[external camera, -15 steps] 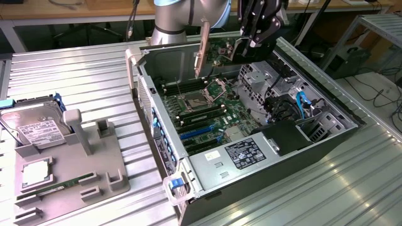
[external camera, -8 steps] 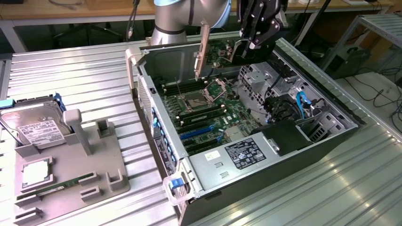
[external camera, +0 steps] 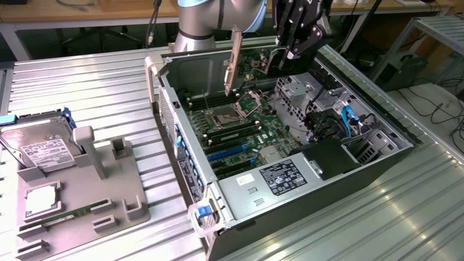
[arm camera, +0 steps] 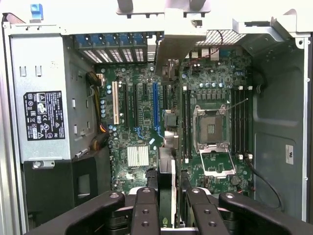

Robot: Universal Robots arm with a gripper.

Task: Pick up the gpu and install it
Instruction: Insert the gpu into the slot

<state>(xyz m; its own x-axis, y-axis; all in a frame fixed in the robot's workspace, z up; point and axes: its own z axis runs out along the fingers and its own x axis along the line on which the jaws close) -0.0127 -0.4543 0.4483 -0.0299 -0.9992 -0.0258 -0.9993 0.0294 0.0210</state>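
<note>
The gpu (external camera: 250, 61) hangs above the open computer case (external camera: 377, 157), its green board face towards the exterior view and its silver end bracket (external camera: 233, 60) upright at the exterior view's left end. My gripper (external camera: 288, 54) is shut on the card's upper edge. In the wrist view the gpu (arm camera: 168, 147) appears edge-on between my fingers (arm camera: 146, 210), with my gripper (arm camera: 167, 215) clamped around it. Its bracket (arm camera: 183, 41) reaches towards the case's rear slot openings. Below the card lie the motherboard's expansion slots, one of them blue (arm camera: 155, 105).
Inside the case are an open CPU socket (arm camera: 211, 129), memory slots (arm camera: 239, 122) and a power supply (arm camera: 41, 117). On the exterior view's left, a grey fixture (external camera: 94, 179) holds a hard drive (external camera: 43, 147), a processor (external camera: 41, 200) and a RAM stick (external camera: 73, 211).
</note>
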